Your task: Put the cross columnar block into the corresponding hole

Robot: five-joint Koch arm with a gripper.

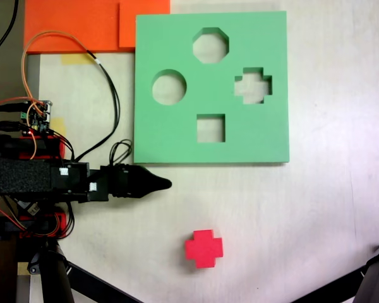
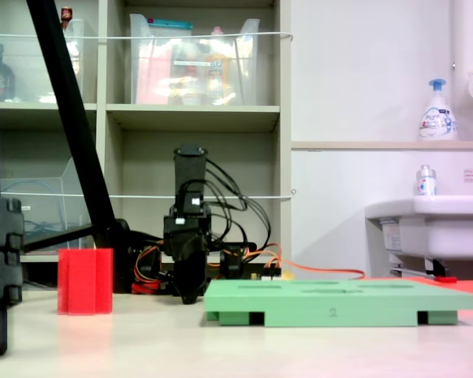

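My end effector (image 1: 156,184) reaches in from the first exterior view's left, low over the worktop (image 1: 328,214), its jaws drawn together to a dark point and holding nothing. The green foam board (image 1: 177,139) lies flat just beyond its tip, with four cutouts, all vacant: an octagon (image 1: 210,45), a circle (image 1: 169,87), a square (image 1: 210,128) and the corresponding hole (image 1: 252,85), the plus-shaped one nearest the board's right edge. The cross columnar block (image 1: 203,248) stands on the worktop, apart from the board and lower right of my tip; in the second exterior view it sits upright (image 2: 84,281) to the left of my end effector (image 2: 189,298). Orange foam sheets (image 1: 82,25) touch the board's upper left corner, and loose wires (image 1: 101,69) trail beside it.
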